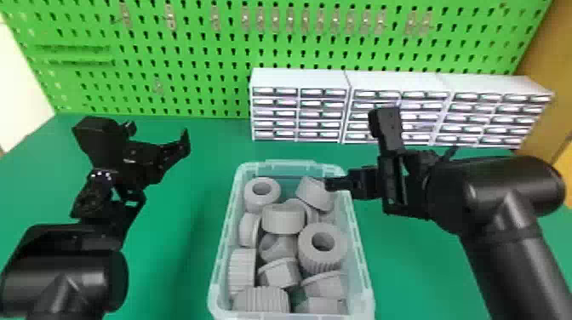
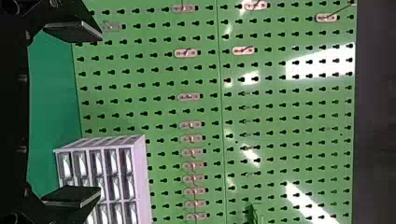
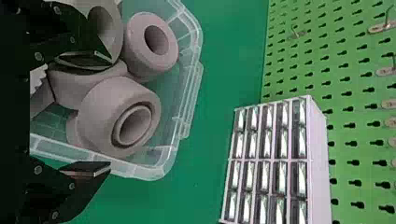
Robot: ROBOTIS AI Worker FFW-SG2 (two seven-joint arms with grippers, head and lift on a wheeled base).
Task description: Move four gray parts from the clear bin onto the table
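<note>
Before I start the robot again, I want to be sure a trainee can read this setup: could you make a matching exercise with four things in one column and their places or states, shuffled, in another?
Things
1. Left gripper
2. Clear bin
3. Right gripper
4. White drawer units

Places and states
A. Open, at the bin's far right corner
B. Standing in front of the green pegboard
C. Open, to the left of the bin
D. Holding several gray parts

Pairs: 1-C, 2-D, 3-A, 4-B
</note>
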